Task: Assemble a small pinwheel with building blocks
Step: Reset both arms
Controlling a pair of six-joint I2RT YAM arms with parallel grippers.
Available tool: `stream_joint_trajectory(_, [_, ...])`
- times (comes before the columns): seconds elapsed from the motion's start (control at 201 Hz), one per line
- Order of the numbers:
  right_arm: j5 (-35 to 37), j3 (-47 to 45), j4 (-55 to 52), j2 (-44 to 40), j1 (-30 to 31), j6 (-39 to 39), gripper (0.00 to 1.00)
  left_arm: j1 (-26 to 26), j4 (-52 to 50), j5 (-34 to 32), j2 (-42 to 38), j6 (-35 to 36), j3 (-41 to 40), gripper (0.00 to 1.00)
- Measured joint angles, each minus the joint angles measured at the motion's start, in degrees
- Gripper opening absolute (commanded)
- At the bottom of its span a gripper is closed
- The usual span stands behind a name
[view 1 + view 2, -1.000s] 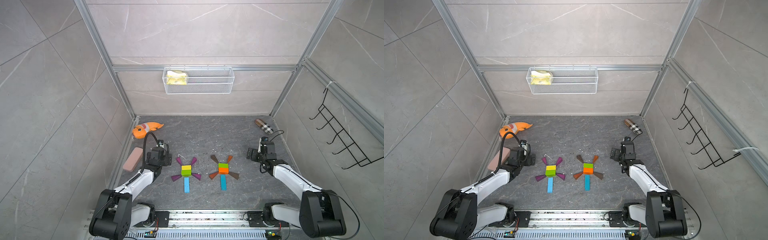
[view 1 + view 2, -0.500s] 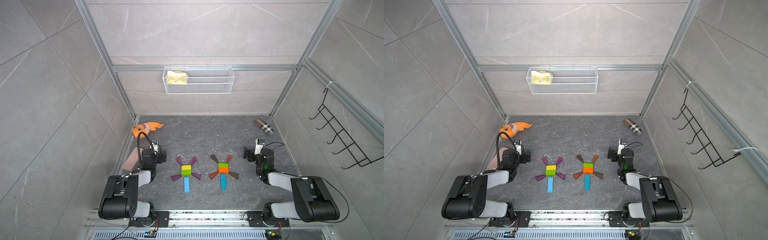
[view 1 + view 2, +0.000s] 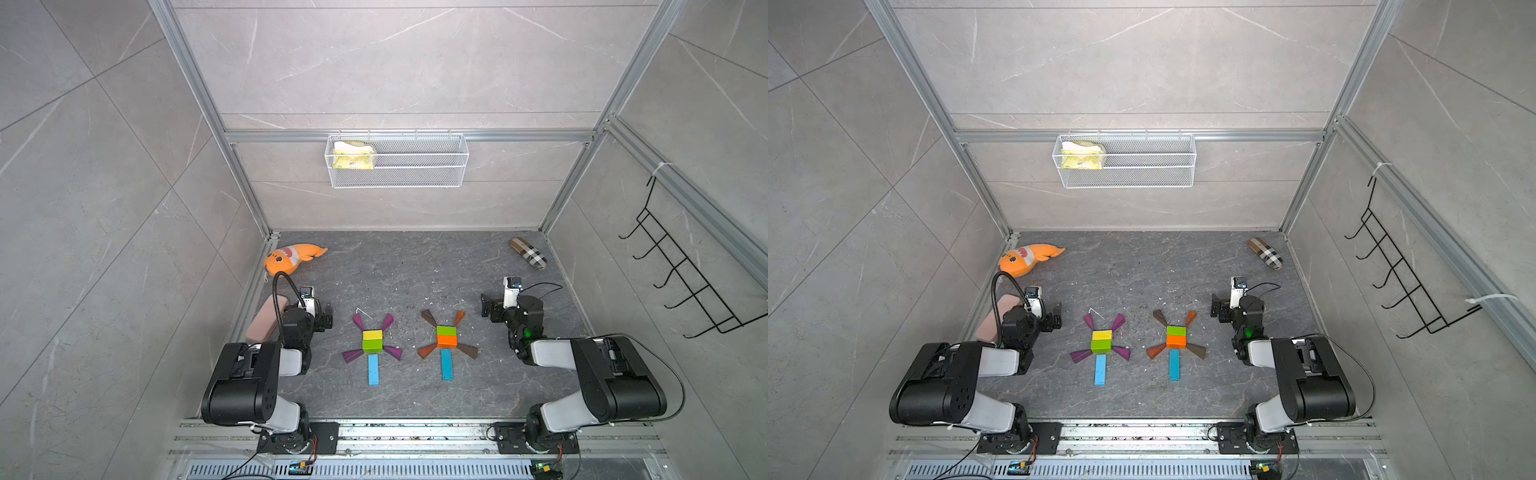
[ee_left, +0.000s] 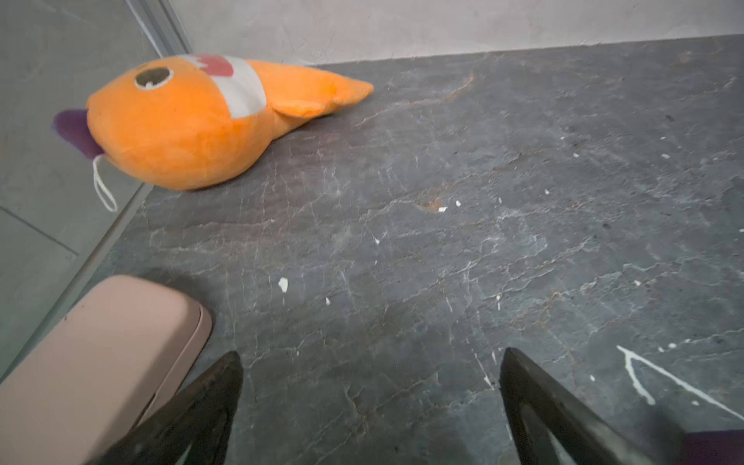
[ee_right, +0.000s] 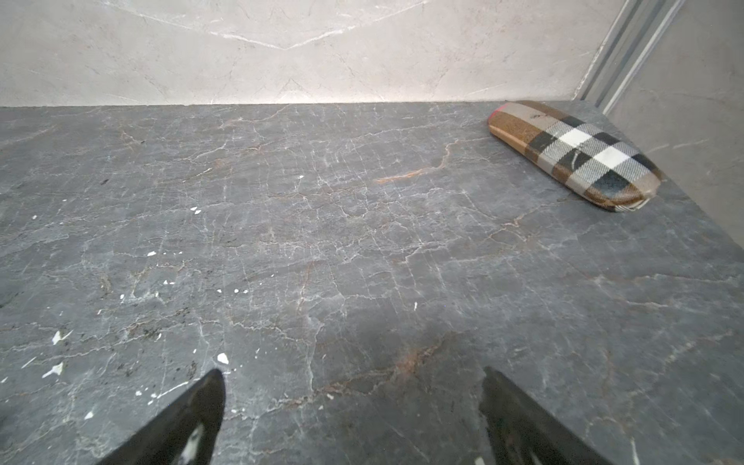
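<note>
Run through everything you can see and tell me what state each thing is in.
left end effector, open, empty.
right end effector, open, empty.
purple-wedge pinwheel, laid flat, not held.
brown-wedge pinwheel, laid flat, not held.
plush fish, lying on its side.
pink case, closed.
plaid case, closed.
wire basket, hanging, holds a yellow item.

Both top views high overhead, angled down toward back wall (image 3: 395, 83) – share whole bench (image 3: 415, 270). Left wrist view low, close to bench, faces plush fish (image 4: 181, 120) corner; right wrist view likewise – faces plaid case (image 5: 571, 153) corner.
</note>
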Motion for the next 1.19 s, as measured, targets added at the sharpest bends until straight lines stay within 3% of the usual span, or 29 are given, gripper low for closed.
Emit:
stream_joint_trajectory(0.214, [0.6,0.0,0.7,0.0,0.6,-0.6,1.0,3.3,-4.4,0.1,0.8,-2.8,5.1,1.0])
stream_joint_trajectory(0.483, [0.3,-2.7,4.7,-0.4,0.6,-0.8,1.0,3.8,-5.9,0.0,0.8,-3.9,5.4,1.0])
stream_joint_trajectory(0.657, [6.8,-9.6,10.4,-4.0,0.7,1.0,1.0,3.8,-6.1,-1.5,0.8,-4.7,5.4,1.0])
stream_joint_trajectory(1.03, [-2.0,-1.6,6.3,0.5,0.9,-2.1,1.0,3.8,-6.3,-1.3,0.9,-4.9,5.3,1.0])
stream_joint_trajectory(1.11, [-1.8,-1.6,6.2,0.5,0.9,-2.1,0.99,3.8,-6.1,-2.6,0.9,-5.3,5.3,1.0])
stream_joint_trajectory(1.195, [3.0,-5.0,11.0,0.2,0.7,0.2,1.0,3.8,-4.6,-5.6,0.8,-6.5,4.1,1.0])
